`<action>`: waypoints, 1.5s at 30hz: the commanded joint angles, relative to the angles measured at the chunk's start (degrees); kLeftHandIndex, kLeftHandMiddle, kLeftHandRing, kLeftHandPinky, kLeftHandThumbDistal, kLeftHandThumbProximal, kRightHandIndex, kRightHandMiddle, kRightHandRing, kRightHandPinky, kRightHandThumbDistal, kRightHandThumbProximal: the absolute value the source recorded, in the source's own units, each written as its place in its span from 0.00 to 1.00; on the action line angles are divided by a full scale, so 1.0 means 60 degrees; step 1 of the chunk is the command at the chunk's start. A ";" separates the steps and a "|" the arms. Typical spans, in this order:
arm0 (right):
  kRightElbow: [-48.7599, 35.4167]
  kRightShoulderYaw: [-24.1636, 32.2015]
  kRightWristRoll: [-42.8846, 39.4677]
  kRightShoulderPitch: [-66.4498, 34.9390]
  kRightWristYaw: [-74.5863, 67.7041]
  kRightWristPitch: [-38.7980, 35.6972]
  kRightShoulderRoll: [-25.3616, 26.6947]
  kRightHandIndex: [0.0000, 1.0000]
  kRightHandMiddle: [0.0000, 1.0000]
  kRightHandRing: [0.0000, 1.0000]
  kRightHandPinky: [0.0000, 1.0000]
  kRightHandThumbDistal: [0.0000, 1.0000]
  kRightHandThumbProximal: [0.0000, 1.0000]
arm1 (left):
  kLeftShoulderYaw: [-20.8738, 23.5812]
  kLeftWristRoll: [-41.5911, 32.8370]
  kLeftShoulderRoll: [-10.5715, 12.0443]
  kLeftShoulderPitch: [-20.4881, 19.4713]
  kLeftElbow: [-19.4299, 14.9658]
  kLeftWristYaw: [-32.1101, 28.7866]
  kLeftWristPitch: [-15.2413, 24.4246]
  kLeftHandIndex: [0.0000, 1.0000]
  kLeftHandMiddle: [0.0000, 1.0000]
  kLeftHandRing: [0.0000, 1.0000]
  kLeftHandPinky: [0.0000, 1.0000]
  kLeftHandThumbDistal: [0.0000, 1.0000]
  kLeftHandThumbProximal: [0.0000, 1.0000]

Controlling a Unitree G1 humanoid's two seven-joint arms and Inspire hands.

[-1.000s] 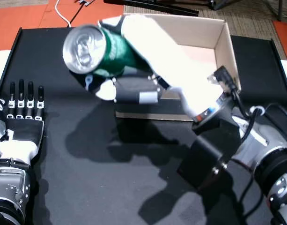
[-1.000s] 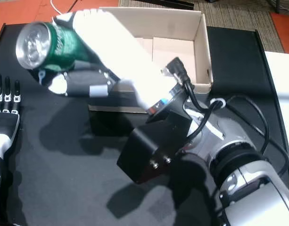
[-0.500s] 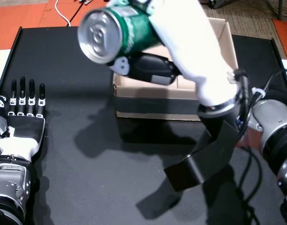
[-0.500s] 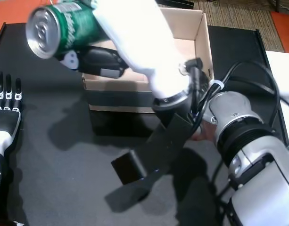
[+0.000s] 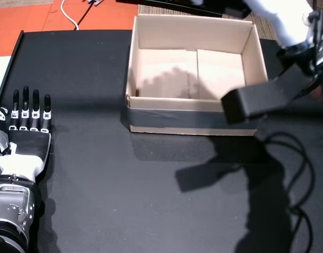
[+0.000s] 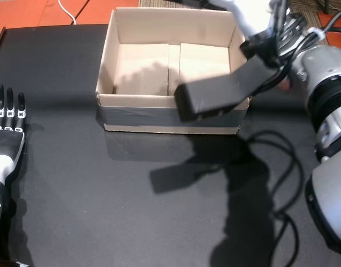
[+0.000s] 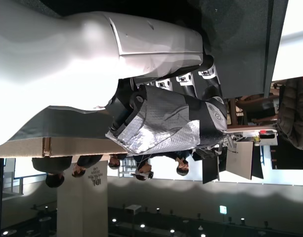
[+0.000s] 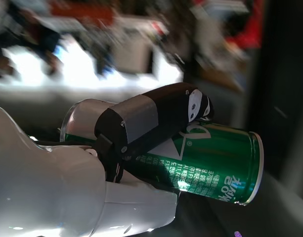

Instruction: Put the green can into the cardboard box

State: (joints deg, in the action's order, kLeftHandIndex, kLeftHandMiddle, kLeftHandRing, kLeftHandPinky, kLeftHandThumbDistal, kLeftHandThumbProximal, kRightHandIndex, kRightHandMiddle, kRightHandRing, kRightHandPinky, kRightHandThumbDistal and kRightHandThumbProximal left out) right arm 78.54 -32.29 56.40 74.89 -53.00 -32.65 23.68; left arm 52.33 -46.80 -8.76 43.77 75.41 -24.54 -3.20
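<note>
The green can shows only in the right wrist view, held in my right hand, whose thumb lies across its side. In both head views the right hand and can are out of frame past the top edge; only the right forearm and its black wrist block show, above the box's right side. The open cardboard box stands at the back middle of the black table with nothing visible inside. My left hand is held just above the table at far left, fingers straight and apart.
The black table runs wide in front of the box. A cable hangs from the right arm at the right. Orange floor and a white cord lie behind the table. Several people stand in the left wrist view's background.
My right arm has swung up and back to the right, carrying the can out of both head views. The box interior is now uncovered. The left hand has not moved.
</note>
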 commanded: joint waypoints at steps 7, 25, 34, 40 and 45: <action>-0.0105 0.1105 -0.1772 0.0933 0.4483 0.1242 0.0070 0.03 0.05 0.09 0.20 0.26 0.19 | -0.0063 0.0219 0.0133 -0.0445 0.0298 0.0361 -0.0004 0.51 0.52 0.63 0.78 0.00 0.57; -0.0051 0.1534 -0.2753 0.0785 0.6925 0.1807 -0.0934 0.00 0.00 0.05 0.16 0.20 0.29 | -0.0062 0.0227 0.0238 -0.0403 0.0310 0.0423 0.0105 0.51 0.52 0.63 0.76 0.00 0.56; 0.0013 0.1581 -0.2919 0.0570 0.8854 0.2173 -0.1281 0.12 0.08 0.11 0.15 0.18 0.27 | -0.0018 0.0187 0.0306 -0.0412 0.0315 0.0300 0.0121 0.51 0.52 0.63 0.78 0.00 0.56; 0.0067 0.1430 -0.2880 0.0667 1.0576 0.3437 -0.1472 0.10 0.10 0.20 0.29 0.29 0.39 | -0.0039 0.0228 0.0307 -0.0422 0.0315 0.0274 0.0164 0.51 0.52 0.63 0.75 0.00 0.58; 0.0044 0.1221 -0.2789 0.0750 1.1325 0.3988 -0.1502 0.01 0.07 0.20 0.35 0.32 0.39 | -0.0013 0.0200 0.0310 -0.0439 0.0321 0.0233 0.0149 0.51 0.52 0.65 0.78 0.00 0.58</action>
State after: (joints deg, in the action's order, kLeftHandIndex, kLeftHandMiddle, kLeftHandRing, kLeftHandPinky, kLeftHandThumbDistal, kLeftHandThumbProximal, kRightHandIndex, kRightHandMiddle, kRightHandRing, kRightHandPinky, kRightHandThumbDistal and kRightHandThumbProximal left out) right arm 79.19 -24.56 39.80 78.22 14.33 -8.81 14.82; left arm 52.33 -46.78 -7.91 43.96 75.46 -24.82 -2.30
